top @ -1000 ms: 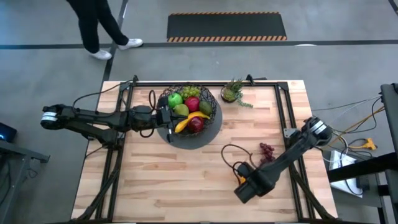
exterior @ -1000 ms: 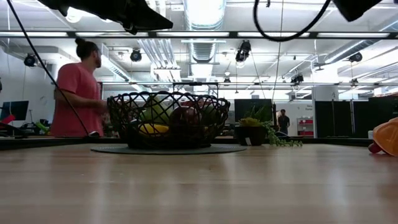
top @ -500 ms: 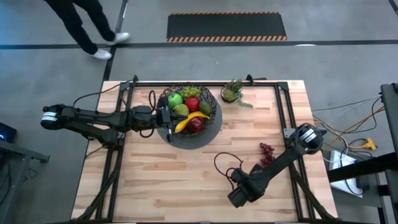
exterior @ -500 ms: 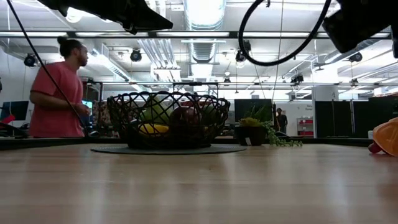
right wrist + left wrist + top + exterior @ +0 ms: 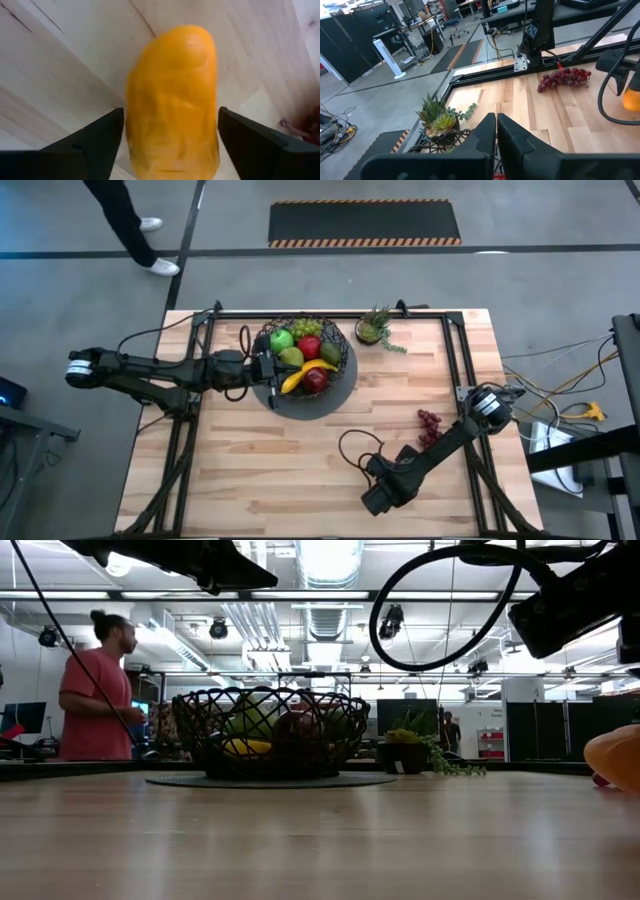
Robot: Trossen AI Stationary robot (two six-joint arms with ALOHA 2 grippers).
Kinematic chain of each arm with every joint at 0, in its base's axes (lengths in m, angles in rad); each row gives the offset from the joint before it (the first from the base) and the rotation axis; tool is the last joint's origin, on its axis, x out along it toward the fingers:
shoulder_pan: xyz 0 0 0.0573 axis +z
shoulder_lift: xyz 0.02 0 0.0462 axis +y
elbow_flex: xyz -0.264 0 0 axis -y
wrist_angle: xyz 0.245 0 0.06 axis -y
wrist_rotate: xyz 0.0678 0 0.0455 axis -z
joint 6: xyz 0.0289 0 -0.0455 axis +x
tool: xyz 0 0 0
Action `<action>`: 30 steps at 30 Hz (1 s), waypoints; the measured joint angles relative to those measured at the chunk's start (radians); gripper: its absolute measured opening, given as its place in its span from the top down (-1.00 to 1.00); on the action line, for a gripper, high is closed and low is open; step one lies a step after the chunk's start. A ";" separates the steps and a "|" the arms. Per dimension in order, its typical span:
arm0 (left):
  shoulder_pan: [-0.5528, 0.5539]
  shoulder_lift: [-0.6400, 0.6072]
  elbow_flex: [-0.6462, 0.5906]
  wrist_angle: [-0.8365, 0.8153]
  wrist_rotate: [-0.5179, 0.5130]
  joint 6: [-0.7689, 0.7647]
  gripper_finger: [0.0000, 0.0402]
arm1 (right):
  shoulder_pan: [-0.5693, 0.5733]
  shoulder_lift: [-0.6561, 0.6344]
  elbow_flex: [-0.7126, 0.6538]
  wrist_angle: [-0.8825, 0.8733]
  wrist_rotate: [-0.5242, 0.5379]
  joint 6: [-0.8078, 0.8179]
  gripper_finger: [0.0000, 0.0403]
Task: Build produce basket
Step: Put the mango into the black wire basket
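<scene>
The black wire basket (image 5: 305, 360) on its grey round base holds a banana (image 5: 305, 373), green and red apples and green grapes. My left gripper (image 5: 266, 370) hovers shut at the basket's left rim (image 5: 445, 137). The orange piece (image 5: 172, 100) lies on the wood near the table's near right part, hidden under the arm in the high view. My right gripper (image 5: 170, 112) points down over it, open, one finger on each side. Purple grapes (image 5: 430, 420) lie on the table to its right. My right gripper comes at the orange piece from above, its fingers (image 5: 100, 135) close beside the piece's two long sides (image 5: 132, 115). I cannot tell whether they touch it. The piece lies on the table.
A small potted plant (image 5: 372, 328) stands at the far edge, right of the basket. A black cable loop (image 5: 352, 450) hangs off the right arm. Metal frame rails (image 5: 455, 360) run along the table's sides. A person (image 5: 95, 690) walks beyond the far edge.
My right gripper has moved toward the table's near edge and a little left, coming over the orange piece; its cable loop has swung along. In the low view the orange piece has shifted slightly. The person behind the table has walked on.
</scene>
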 joint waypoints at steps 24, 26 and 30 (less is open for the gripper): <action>-0.067 -0.094 -0.080 0.131 0.000 0.052 1.00 | -0.081 -0.233 0.000 -0.046 0.423 -0.205 0.08; -0.067 -0.104 -0.102 0.133 0.000 0.052 1.00 | -0.093 -0.273 0.000 -0.039 0.552 -0.262 0.08; -0.067 -0.134 -0.159 0.175 -0.005 0.052 1.00 | -0.114 -0.331 0.000 0.032 0.814 -0.407 0.08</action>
